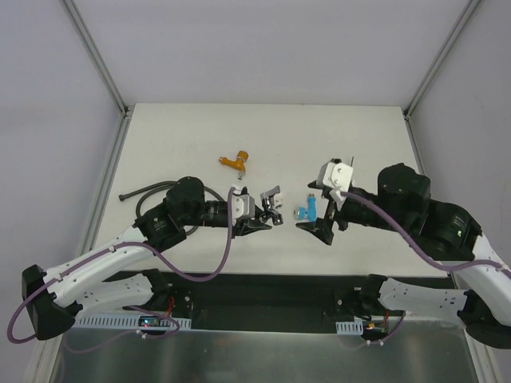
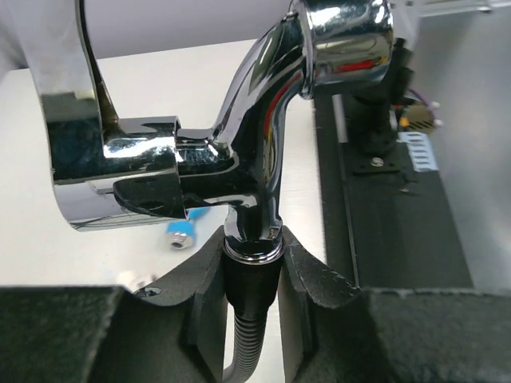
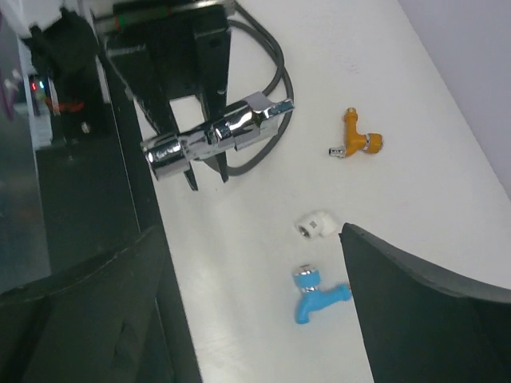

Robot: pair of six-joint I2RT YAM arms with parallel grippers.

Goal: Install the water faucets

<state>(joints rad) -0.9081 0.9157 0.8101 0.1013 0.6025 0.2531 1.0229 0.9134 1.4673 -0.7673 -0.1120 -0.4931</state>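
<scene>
My left gripper (image 1: 267, 219) is shut on the base of the shiny chrome faucet (image 1: 274, 199), where it meets the ribbed end of the dark hose (image 2: 246, 343). In the left wrist view the pads (image 2: 209, 275) clamp that joint below the chrome faucet (image 2: 255, 144). My right gripper (image 1: 319, 218) is open and empty, hovering over the blue faucet (image 1: 307, 211). The blue faucet lies on the table between its fingers in the right wrist view (image 3: 315, 295). The orange-brass faucet (image 1: 236, 162) lies farther back, and also shows in the right wrist view (image 3: 357, 140). The dark grey-brown faucet is out of view.
A small white elbow fitting (image 3: 315, 225) lies just beside the blue faucet. The dark hose (image 1: 142, 191) loops from the left gripper toward the table's left side. The arm bases and a black rail (image 1: 263, 291) run along the near edge.
</scene>
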